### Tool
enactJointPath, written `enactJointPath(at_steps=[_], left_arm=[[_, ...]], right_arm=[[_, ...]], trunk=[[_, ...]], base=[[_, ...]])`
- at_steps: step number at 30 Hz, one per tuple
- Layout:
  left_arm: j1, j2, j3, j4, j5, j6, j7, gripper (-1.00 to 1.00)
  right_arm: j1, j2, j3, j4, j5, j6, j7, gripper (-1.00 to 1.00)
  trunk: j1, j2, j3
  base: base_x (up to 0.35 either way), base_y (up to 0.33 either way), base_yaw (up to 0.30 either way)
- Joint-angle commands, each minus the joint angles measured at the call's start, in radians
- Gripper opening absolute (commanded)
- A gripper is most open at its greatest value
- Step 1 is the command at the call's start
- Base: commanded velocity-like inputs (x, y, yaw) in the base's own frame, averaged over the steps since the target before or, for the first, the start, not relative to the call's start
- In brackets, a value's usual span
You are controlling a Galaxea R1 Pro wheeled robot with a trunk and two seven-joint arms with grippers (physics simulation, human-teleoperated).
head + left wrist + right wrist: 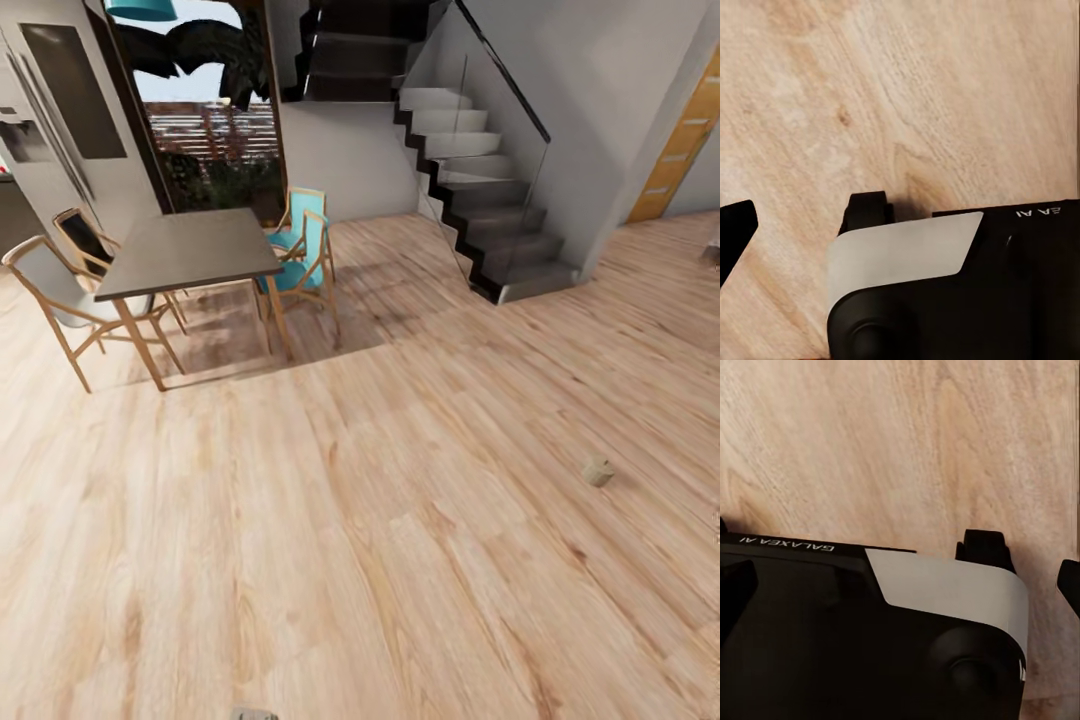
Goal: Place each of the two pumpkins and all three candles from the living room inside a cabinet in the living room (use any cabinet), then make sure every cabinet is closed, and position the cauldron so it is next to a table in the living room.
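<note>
We are on our way over the floor; one candle lies there, well right of the dining table. Both tools' state we cannot tell.

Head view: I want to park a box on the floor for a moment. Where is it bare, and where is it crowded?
Bare: the wide wood floor between the dining table and the candle, also toward the staircase. Crowded: around the table, ringed by chairs.
</note>
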Motion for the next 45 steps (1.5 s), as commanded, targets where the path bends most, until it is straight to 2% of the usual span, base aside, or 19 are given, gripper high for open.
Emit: enactJointPath(at_steps=[1, 45], left_arm=[[0.0, 0.0, 0.0, 0.0, 0.0, 0.0, 0.0, 1.0], [0.0, 0.0, 0.0, 0.0, 0.0, 0.002, 0.0, 1.0]], right_arm=[[0.0, 0.0, 0.0, 0.0, 0.0, 0.0, 0.0, 1.0], [0.0, 0.0, 0.0, 0.0, -0.002, -0.001, 0.0, 1.0]], trunk=[[0.0, 0.0, 0.0], [0.0, 0.0, 0.022]], base=[[0.328, 0.0, -0.28], [0.328, 0.0, -0.281]])
